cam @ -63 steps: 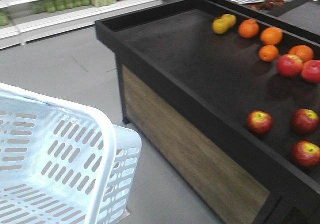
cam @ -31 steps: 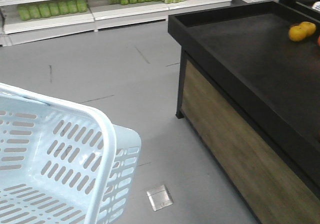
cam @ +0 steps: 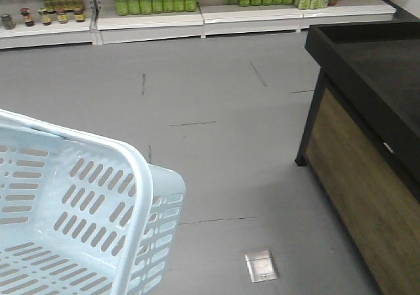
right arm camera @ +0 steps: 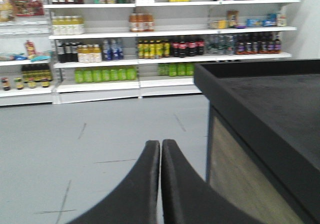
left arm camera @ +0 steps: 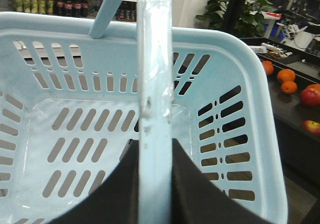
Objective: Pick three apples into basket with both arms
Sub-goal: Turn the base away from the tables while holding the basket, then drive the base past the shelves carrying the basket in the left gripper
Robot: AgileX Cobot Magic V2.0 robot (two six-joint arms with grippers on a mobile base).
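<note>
Basket cut off at lower left in front view, nothing visible inside. Left fingers clamped either side of its handle, tips hidden behind it. Right fingers pressed together, holding nothing. Apple on bench, half out of frame, well apart from basket. Oranges further back, blurry.

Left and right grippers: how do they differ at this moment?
The left gripper is clamped around the basket handle; the right gripper holds nothing. The left gripper's fingers sit apart, either side of the handle; the right gripper's fingers touch. Both have black fingers.
</note>
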